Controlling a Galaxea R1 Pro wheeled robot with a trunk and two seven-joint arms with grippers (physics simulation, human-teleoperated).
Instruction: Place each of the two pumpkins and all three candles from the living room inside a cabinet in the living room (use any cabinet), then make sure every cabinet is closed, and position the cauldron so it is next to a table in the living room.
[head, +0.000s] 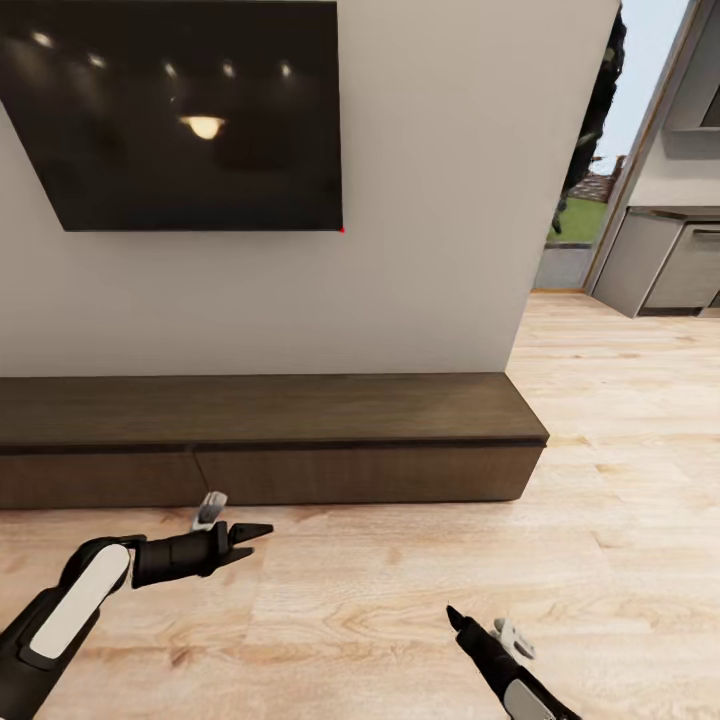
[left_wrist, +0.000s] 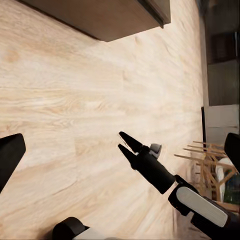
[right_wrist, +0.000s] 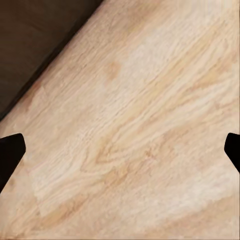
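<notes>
Cabinet (head: 270, 440) cut off at left (TV (head: 180, 110) too).

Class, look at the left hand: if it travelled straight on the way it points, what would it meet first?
Probably nothing nearby: the left hand points sideways along the cabinet front over bare wood floor; depth is unclear.

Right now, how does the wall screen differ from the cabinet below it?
The screen is glossy black with reflected lights; the cabinet is matte brown wood. The screen hangs on the wall; the cabinet sits on the floor, reaching further right. Both are dark, wide and rectangular.
</notes>
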